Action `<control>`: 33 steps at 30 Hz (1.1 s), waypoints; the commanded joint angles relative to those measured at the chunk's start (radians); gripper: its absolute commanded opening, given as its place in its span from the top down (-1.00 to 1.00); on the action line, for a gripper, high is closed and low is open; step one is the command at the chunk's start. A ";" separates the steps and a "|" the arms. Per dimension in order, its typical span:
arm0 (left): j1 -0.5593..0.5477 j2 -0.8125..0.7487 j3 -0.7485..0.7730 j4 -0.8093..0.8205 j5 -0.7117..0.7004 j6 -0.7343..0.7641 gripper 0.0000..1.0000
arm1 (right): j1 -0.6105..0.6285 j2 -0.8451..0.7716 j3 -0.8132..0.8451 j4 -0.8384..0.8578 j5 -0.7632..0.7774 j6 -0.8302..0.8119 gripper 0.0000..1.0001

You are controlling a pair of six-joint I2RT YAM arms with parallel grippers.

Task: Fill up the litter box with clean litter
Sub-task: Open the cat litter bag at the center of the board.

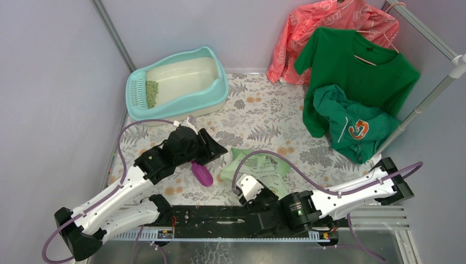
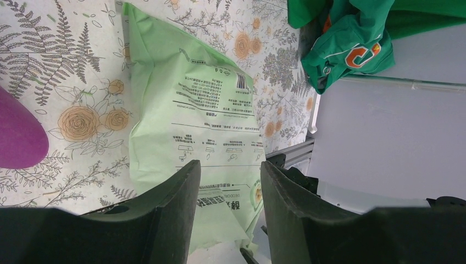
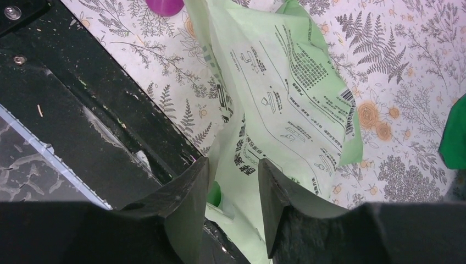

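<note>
Right tool [image 3: 233, 168] over bag [image 3: 286, 88] edge

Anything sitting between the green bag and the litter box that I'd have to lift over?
Only the left gripper, beside the bag on the line to the litter box. The purple scoop lies nearer, off that line.

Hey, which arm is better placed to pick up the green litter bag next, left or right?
Probably the right. The right gripper is open over the near end of the green litter bag, which shows between its fingers. The left gripper, also open, sits beside the bag, nearer the purple scoop.
</note>
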 commanded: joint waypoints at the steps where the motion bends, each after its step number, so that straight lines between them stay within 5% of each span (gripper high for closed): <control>1: 0.003 0.005 0.005 0.057 0.015 0.004 -0.03 | -0.009 -0.043 -0.012 -0.039 0.066 0.032 0.10; 11: 0.001 0.003 -0.009 0.061 0.016 0.001 -0.03 | -0.009 -0.159 -0.075 0.107 0.016 -0.036 0.15; 18: 0.002 -0.008 -0.030 0.073 0.018 -0.009 -0.04 | -0.030 -0.017 0.006 0.046 0.022 -0.056 0.14; 33: 0.002 -0.035 -0.047 0.066 0.013 -0.008 -0.03 | -0.024 0.048 0.051 0.212 -0.112 -0.213 0.03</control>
